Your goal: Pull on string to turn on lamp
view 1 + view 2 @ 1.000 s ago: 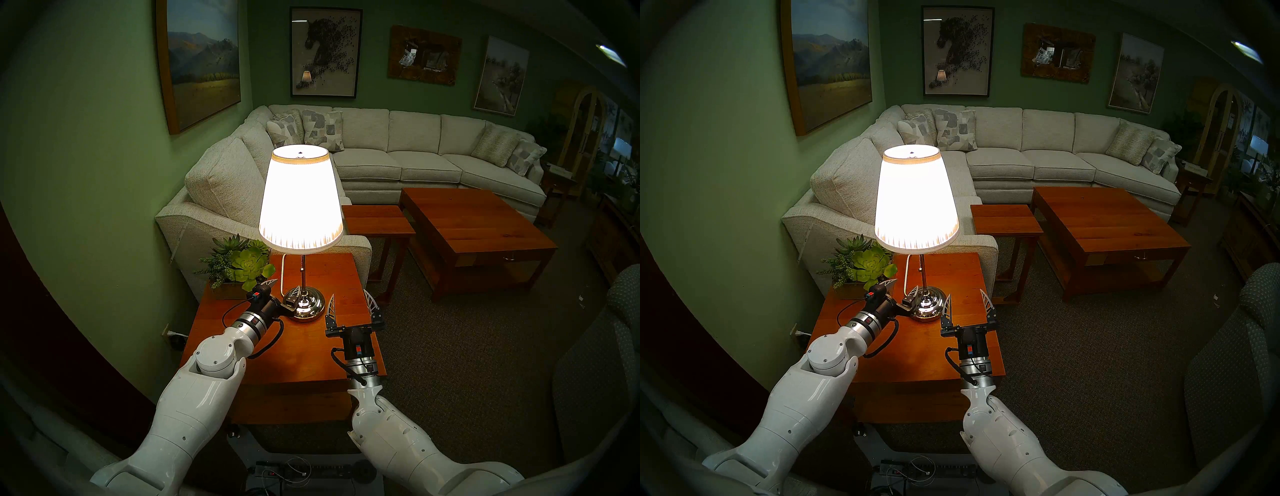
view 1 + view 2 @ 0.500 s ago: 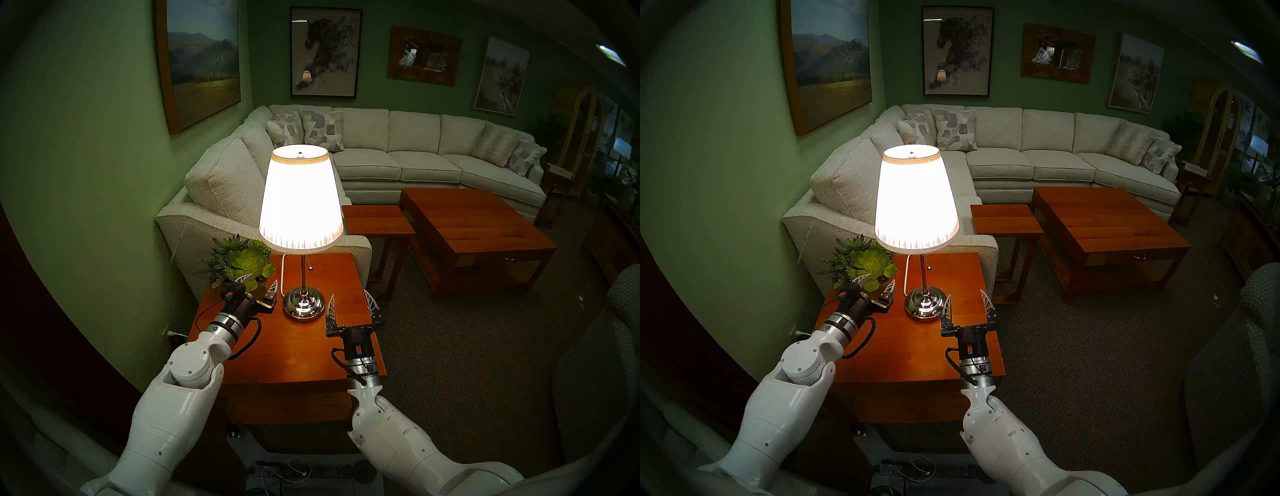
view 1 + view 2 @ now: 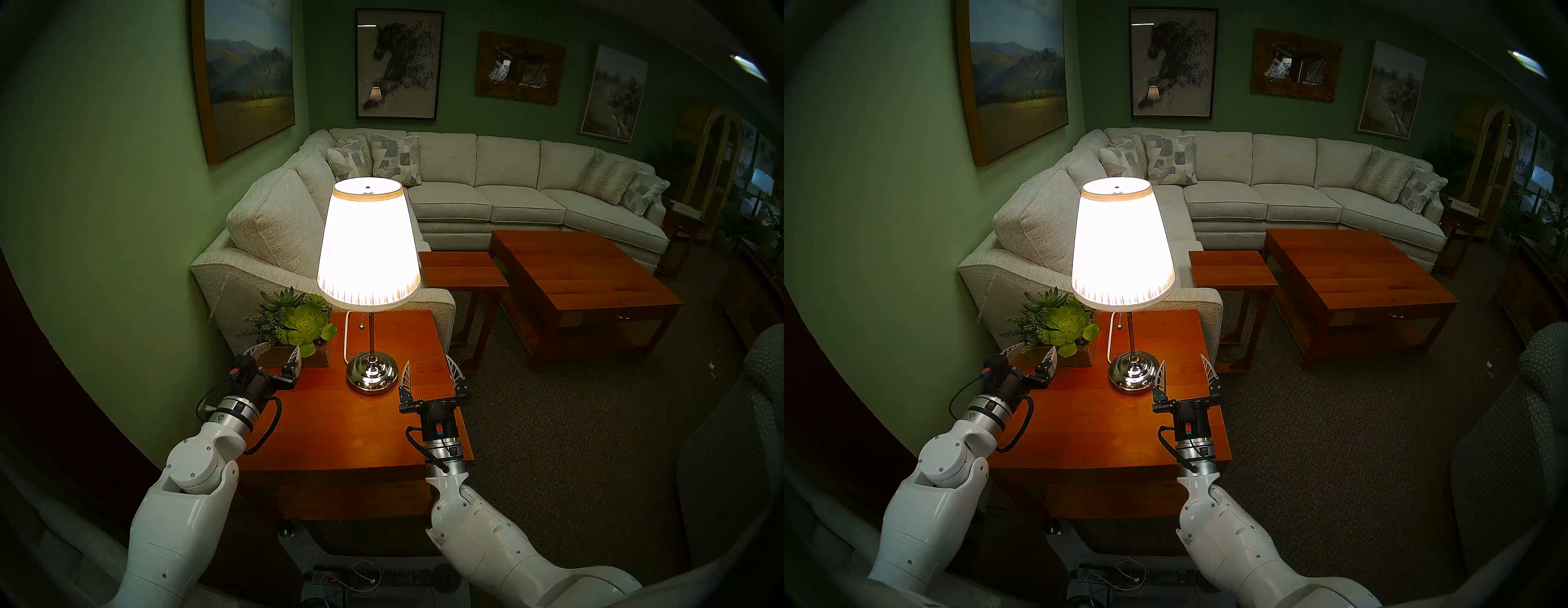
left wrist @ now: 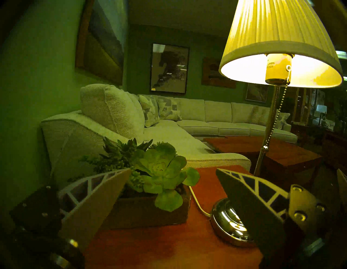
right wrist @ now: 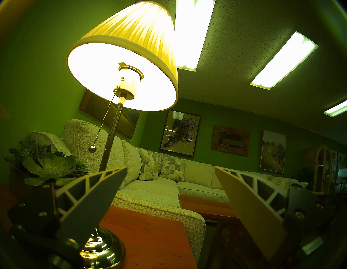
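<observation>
The lamp (image 3: 368, 242) stands lit on the wooden side table (image 3: 339, 424), with a white pleated shade, a chrome stem and a domed chrome base (image 3: 372, 373). The string (image 3: 362, 322), a thin beaded chain with a small knob, hangs free just left of the stem; it also shows in the other head view (image 3: 1119, 321), the left wrist view (image 4: 279, 110) and the right wrist view (image 5: 104, 120). My left gripper (image 3: 275, 354) is open and empty, left of the base by the planter. My right gripper (image 3: 428, 367) is open and empty, right of the base.
A succulent planter (image 3: 297, 329) sits at the table's back left, right in front of my left gripper (image 4: 172, 171). A white power cord (image 3: 345, 335) loops behind the lamp base. A sofa arm (image 3: 263, 263) is behind the table. A small side table (image 3: 462, 267) and a coffee table (image 3: 581, 276) stand to the right.
My left arm has drawn back and to the left, away from the lamp base. The string has swung from right of the stem to its left. The right arm has not moved.
</observation>
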`<state>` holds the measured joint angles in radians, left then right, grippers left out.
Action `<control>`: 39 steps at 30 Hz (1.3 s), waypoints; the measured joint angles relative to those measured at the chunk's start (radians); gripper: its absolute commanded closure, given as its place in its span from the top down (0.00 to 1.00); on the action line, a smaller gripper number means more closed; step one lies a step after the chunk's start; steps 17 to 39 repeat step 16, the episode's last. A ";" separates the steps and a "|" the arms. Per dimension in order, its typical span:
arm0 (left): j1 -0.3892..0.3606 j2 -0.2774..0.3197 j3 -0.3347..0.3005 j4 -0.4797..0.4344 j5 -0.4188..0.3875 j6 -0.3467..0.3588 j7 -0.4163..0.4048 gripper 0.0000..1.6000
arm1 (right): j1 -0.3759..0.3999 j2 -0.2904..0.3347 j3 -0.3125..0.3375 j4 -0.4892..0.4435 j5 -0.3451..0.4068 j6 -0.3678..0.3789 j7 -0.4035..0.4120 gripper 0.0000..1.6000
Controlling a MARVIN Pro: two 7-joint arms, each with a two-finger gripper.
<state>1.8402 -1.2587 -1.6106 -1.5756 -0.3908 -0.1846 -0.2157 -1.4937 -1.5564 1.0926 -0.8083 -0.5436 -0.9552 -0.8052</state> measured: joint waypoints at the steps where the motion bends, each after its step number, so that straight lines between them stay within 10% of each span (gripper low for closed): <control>1: 0.003 0.000 -0.001 0.000 -0.003 -0.001 -0.002 1.00 | 0.000 0.000 0.000 0.000 0.000 0.000 0.000 1.00; 39: 0.008 -0.017 -0.005 0.030 -0.046 -0.020 -0.038 1.00 | 0.000 0.000 0.000 0.000 0.000 0.000 0.000 1.00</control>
